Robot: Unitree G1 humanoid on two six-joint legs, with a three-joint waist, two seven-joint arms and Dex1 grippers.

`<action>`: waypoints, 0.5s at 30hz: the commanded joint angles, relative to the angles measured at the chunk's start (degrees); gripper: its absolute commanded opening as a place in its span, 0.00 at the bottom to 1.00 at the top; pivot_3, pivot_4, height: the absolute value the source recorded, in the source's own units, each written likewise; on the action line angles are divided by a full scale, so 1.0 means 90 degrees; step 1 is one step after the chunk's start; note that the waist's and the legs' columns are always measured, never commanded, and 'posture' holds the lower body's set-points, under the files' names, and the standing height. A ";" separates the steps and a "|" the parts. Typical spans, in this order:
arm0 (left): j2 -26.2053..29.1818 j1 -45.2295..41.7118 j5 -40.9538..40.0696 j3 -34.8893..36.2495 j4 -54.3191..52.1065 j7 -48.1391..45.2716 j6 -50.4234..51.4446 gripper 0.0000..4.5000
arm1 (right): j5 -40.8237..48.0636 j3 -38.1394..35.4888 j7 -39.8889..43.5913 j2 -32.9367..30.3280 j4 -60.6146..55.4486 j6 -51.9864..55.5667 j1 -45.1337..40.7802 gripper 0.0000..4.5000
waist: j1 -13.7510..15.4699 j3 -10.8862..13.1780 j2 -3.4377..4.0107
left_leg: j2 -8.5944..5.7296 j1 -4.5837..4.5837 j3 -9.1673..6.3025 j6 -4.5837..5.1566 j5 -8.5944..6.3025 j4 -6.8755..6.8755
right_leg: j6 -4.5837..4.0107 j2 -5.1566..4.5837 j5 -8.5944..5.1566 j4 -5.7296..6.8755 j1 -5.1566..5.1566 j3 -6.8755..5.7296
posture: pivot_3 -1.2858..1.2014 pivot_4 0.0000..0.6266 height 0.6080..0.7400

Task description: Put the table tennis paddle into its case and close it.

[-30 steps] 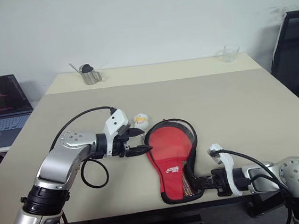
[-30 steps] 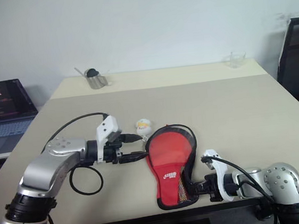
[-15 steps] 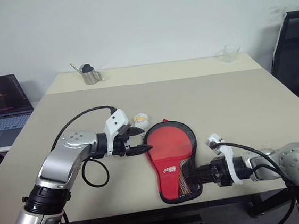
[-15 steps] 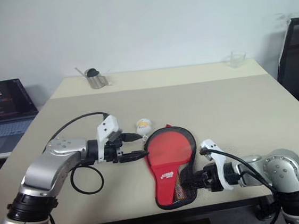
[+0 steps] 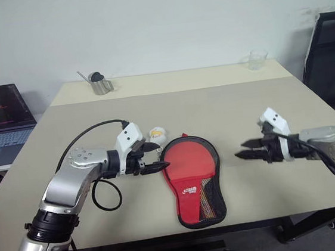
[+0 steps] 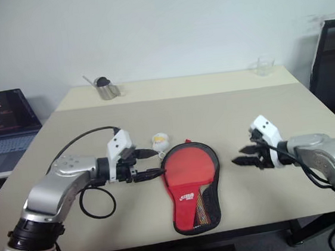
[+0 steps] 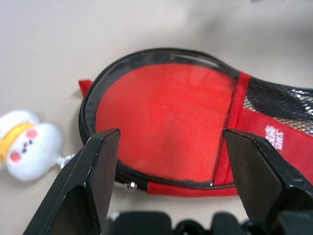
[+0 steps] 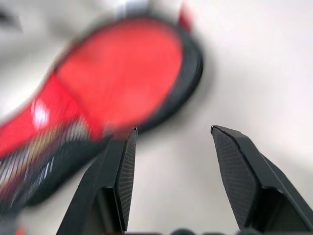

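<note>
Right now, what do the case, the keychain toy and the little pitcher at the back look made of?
Case: soft fabric, matte red handle part, clear window, black mesh pocket, black zip edging. Keychain toy: white plush, fuzzy surface, yellow band. Pitcher: looks like metal, shiny grey with reflections, dark lid; could be plated plastic.

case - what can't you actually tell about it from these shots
- Paddle: red blade shows through the case's clear window in both eye views, but only handle stripes hint through the mesh.
- Zipper: left wrist view shows a pull near the left gripper, but the far edge is cut off, so how far it is closed is unclear.
- Right wrist view: the case is motion-blurred.
</note>
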 commanded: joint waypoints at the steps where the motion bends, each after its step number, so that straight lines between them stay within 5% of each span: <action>1: 0.0090 0.0021 -0.0007 0.0250 -0.0244 0.0097 -0.0047 0.81 | -0.0274 -0.0146 -0.0130 0.0629 0.0000 -0.0606 -0.0244 0.59 | 0.0021 0.0000 0.0000 | -0.0001 -0.0001 -0.0002 0.0000 0.0000 0.0000 | 0.0000 0.0000 0.0000 0.0000 0.0000 0.0000 | 0.52 0.24 1.00; 8: 0.0125 0.0130 -0.0021 0.0375 -0.0358 0.0292 0.0095 0.81 | -0.1697 0.0464 -0.1096 0.2471 0.0933 -0.2054 -0.0549 0.59 | 0.0008 -0.0001 -0.0002 | 0.0000 0.0002 -0.0004 -0.0001 0.0000 0.0006 | -0.0001 -0.0009 0.0002 0.0006 0.0001 0.0001 | 0.52 0.24 1.00; 15: 0.0017 0.0046 0.0360 0.0494 0.0075 0.1000 0.0005 0.81 | -0.2533 0.1060 -0.0961 0.3371 0.1461 -0.2905 -0.0397 0.59 | 0.0020 -0.0001 -0.0002 | -0.0002 -0.0001 -0.0006 -0.0001 0.0000 0.0004 | -0.0033 -0.0020 0.0020 0.0008 -0.0002 0.0001 | 0.52 0.24 1.00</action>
